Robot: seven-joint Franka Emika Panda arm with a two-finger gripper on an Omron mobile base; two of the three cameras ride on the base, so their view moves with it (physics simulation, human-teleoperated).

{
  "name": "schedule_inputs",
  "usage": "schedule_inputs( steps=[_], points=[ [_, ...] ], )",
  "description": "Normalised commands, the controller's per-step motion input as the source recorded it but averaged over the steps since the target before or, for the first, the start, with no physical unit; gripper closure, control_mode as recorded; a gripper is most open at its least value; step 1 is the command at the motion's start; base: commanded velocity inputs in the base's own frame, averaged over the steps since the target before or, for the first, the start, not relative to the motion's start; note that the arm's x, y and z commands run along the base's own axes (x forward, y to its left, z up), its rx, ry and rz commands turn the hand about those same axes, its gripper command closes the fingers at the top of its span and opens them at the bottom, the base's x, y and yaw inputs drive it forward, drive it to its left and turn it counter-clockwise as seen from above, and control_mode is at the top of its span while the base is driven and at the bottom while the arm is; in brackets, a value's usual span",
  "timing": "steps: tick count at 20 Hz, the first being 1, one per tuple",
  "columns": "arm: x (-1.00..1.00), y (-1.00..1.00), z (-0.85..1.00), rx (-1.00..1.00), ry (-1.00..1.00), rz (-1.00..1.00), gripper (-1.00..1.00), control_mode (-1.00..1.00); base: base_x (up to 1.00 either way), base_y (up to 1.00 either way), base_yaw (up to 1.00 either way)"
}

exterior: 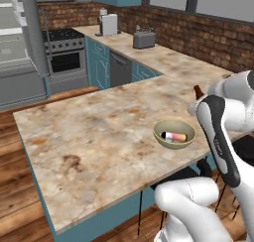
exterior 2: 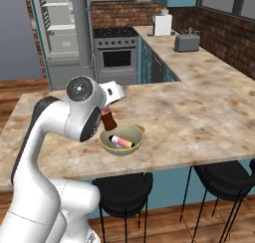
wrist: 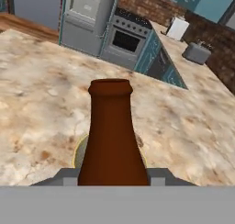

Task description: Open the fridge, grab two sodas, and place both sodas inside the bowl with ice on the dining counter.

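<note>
A: What stands at the far left?

B: The fridge, door open, white shelves showing. Just right of it is the stove, and beyond that a long back counter carrying a toaster.

A: And nearer?

B: The tabletop, a mottled beige slab on a teal base, takes up the middle. Its left part is bare stone with a brown blotch.

A: Where is the bowl?

B: Toward the right on the tabletop, near the front edge. A pink-red bottle lies on its side in it (its dark cap end is hard to make out).

A: And the other soda?

B: The brown bottle is up in the air, tilted, above the bowl. In the right base view it hangs just over the bowl's left rim; the hand view looks along its neck to the open mouth, with a sliver of the rim beneath it.

A: What is the tool doing?

B: Clamped on the brown bottle, one pad pressed against each side of its body.

A: Anything further right?

B: Dark stools tucked under the front edge of the tabletop.
</note>
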Motion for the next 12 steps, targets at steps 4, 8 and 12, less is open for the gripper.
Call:
schedule_inputs(
  steps=[4, 8, 12],
  points=[
    [1.0, 0.0, -0.61, -0.25, 0.29, 0.17, 1.0, -1.0, 0.0, 0.0, 0.0],
    [0.75, 0.0, -0.66, -0.14, 0.13, 0.18, 1.0, -1.0, 0.0, 0.0, 0.0],
    [0.55, 0.0, -0.76, -0.17, 0.2, 0.15, 1.0, -1.0, 0.0, 0.0, 0.0]
  ],
)
